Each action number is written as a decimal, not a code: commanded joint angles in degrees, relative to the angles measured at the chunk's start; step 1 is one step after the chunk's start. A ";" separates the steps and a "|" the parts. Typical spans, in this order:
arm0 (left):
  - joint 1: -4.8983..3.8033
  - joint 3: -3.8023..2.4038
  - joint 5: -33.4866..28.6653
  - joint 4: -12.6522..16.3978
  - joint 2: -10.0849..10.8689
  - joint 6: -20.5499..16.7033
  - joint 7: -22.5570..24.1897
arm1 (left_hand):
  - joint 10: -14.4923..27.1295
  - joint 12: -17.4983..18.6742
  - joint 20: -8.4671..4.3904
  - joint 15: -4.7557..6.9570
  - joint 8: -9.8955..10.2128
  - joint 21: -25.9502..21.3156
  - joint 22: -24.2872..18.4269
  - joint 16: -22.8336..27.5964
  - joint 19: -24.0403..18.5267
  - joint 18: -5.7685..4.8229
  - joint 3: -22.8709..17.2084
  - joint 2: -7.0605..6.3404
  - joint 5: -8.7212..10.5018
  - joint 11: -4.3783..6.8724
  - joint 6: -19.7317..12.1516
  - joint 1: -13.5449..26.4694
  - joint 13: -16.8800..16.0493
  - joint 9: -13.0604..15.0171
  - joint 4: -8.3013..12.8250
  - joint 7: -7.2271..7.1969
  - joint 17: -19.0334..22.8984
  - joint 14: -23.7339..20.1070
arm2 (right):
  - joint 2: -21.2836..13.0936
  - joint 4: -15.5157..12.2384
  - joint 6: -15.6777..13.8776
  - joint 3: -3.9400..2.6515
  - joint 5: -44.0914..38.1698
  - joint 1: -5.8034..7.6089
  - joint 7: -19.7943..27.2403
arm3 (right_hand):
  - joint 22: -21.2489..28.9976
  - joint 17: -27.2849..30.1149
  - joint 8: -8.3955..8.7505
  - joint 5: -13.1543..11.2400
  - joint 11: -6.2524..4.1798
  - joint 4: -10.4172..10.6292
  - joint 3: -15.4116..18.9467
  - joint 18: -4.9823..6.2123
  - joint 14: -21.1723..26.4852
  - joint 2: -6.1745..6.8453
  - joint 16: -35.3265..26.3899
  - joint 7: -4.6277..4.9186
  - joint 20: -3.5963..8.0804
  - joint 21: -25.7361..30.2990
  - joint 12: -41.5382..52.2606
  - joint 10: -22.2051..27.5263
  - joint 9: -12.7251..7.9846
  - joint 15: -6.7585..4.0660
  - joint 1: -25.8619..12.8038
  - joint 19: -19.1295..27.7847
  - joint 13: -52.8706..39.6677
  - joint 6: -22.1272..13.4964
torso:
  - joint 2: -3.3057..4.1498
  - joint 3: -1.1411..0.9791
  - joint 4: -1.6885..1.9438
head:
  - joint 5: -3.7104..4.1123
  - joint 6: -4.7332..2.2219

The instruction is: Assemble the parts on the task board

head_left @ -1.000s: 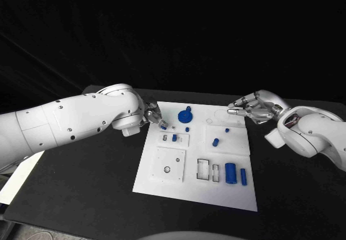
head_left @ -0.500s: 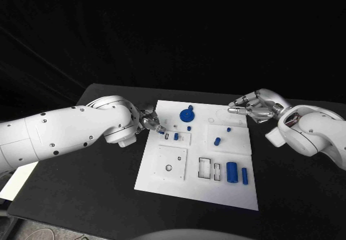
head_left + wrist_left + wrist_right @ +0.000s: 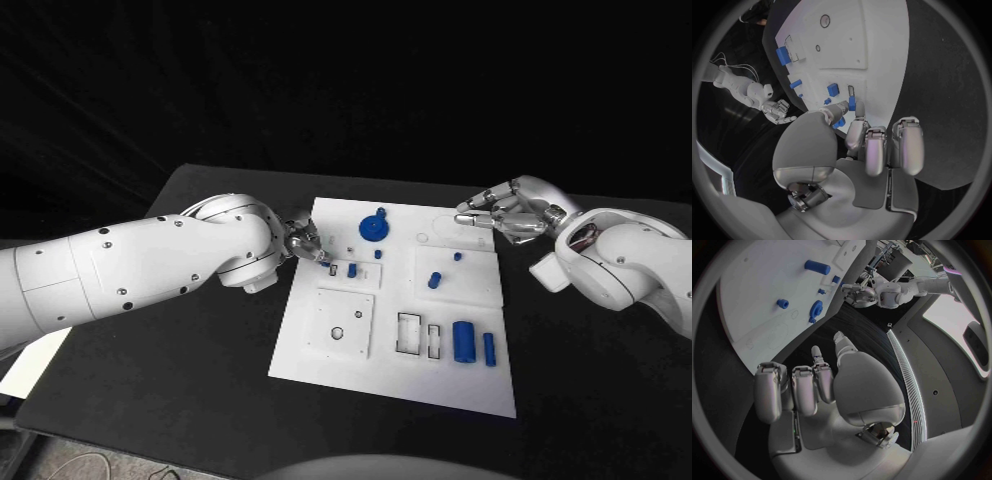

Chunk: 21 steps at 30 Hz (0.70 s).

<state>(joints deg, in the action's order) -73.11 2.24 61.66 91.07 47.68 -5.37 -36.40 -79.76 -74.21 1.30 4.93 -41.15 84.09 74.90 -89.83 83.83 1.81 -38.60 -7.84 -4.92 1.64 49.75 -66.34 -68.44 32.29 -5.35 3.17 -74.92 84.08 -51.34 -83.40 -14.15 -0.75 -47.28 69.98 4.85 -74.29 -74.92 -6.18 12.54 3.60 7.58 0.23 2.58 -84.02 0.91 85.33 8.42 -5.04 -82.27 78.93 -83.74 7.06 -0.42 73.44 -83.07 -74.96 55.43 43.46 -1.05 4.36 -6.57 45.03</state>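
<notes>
Both hands barely moved; left hand (image 3: 304,244) holds small blue part (image 3: 851,103)

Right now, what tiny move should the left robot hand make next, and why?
Probably ease down: the left robot hand pinches a small blue part just over the task board, close beside a narrow slot.

- You're looking at a robotics lab or test bench, not a home or a shop.
- A black table (image 3: 173,400) carries a white task board (image 3: 389,380), machined with cut-out slots.
- Black drapery hangs behind the table, closing off the background.
- Two white robot arms flank the task board.
</notes>
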 commanded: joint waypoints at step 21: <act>0.75 0.05 2.14 -0.74 -1.96 2.59 -0.49 | -0.52 -0.45 -0.31 0.27 -0.39 0.33 6.84 -0.17 3.33 0.10 -6.45 0.44 -0.32 0.22 0.30 0.12 -0.24 0.14 5.79 -0.77 -15.08 5.92 | 0.21 -0.08 0.77 -0.01 0.07 -0.09 0.42 | 0.13 -6.73 -0.25 -0.01 -0.09 0.09 0.41 0.73 -4.06 -0.54 -0.42 0.00 -0.09 0.34 -0.37 0.30 0.08 -0.43 -0.18 0.50 -8.38 -0.40 | -0.04 -0.05 0.04 | 0.29 0.48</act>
<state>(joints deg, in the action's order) -72.39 2.29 63.30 90.26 45.87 -4.59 -36.64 -79.96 -74.45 1.31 4.92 -41.35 84.08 74.90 -89.83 83.83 1.81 -38.95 -7.77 -5.05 1.84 49.76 -66.41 -68.63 32.37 -5.30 3.18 -74.91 84.08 -51.19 -83.44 -14.10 -0.74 -47.22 69.93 4.88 -74.21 -74.91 -6.18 12.54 3.60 7.58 0.23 2.58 -84.02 0.91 85.10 8.42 -5.03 -82.27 78.93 -83.74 7.05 -0.42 73.44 -83.08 -74.96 55.43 43.41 -1.11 4.41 -6.28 45.49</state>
